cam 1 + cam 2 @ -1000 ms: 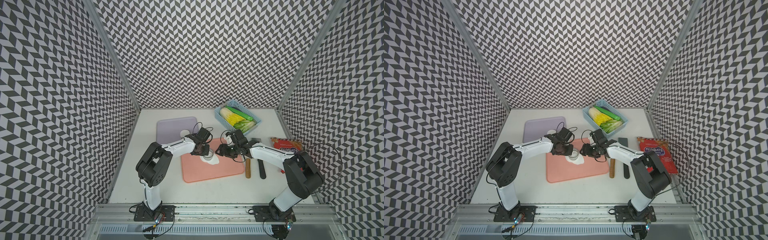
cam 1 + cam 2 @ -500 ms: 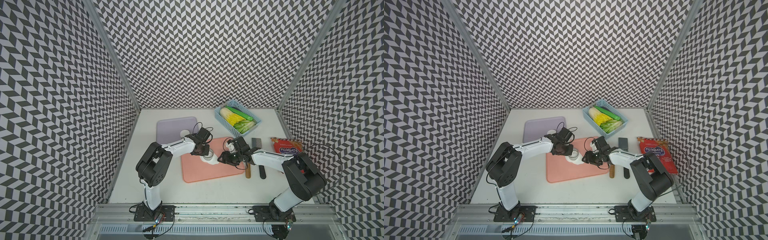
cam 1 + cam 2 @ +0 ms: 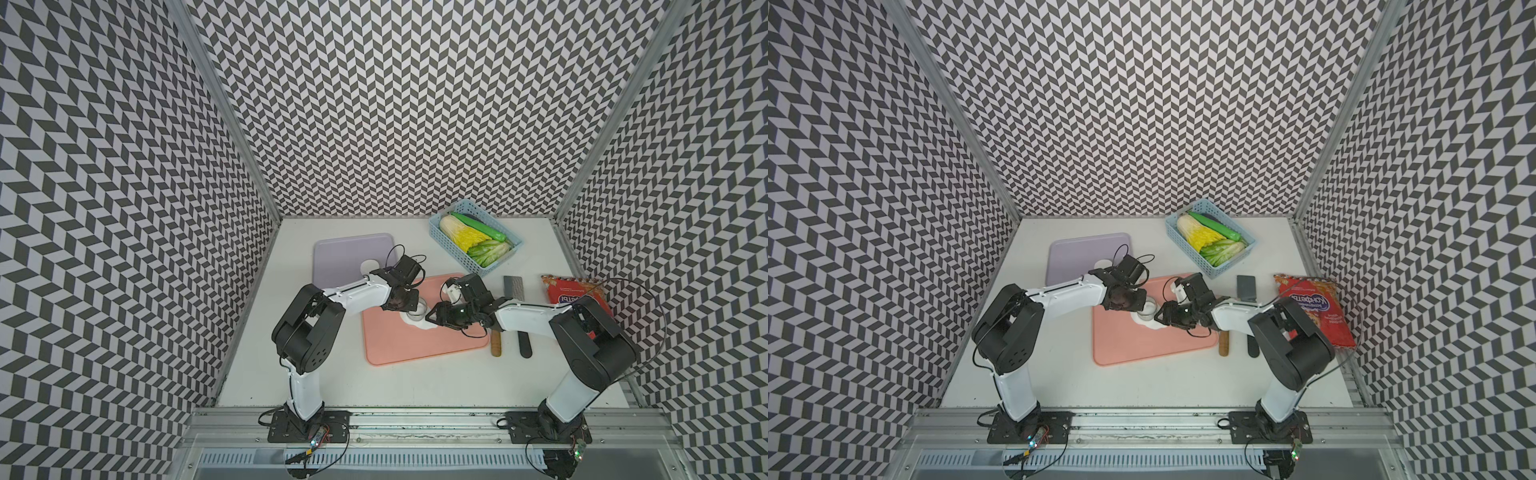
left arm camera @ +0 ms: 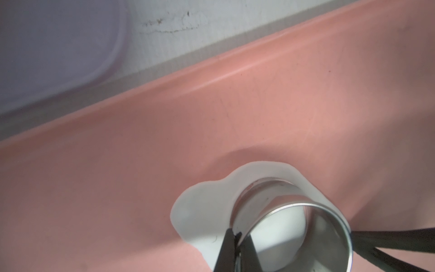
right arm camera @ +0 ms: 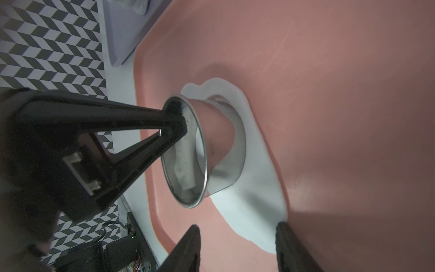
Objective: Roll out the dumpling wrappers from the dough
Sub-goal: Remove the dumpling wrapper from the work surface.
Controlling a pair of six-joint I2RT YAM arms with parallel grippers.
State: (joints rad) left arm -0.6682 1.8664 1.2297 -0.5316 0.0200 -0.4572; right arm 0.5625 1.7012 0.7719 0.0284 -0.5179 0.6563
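The dough point(image 3: 427, 326) point(image 3: 1155, 327) lies as a flat, blobby white sheet on the pink board point(image 3: 415, 353) point(image 3: 1142, 349). A small metal ring cup point(image 3: 417, 309) point(image 4: 294, 212) point(image 5: 211, 146) stands pressed into it. My left gripper point(image 3: 409, 305) point(image 4: 237, 235) is shut on the cup's rim. My right gripper point(image 3: 432, 318) point(image 5: 238, 225) is open and low over the board. The sheet's near edge point(image 5: 259, 223) lies between its fingers, and one finger touches that edge. One round dumpling wrapper point(image 3: 370, 265) point(image 3: 1103, 264) lies on the purple tray point(image 3: 345, 257).
A blue basket point(image 3: 509, 254) of vegetables stands at the back right. A wooden rolling pin point(image 3: 496, 345) and a black-handled tool point(image 3: 525, 345) lie just right of the board, under my right arm. A red packet point(image 3: 569, 291) lies further right.
My right gripper has come down and towards the dough's edge, and its jaws have narrowed a little. My left gripper and the ring cup have stayed put.
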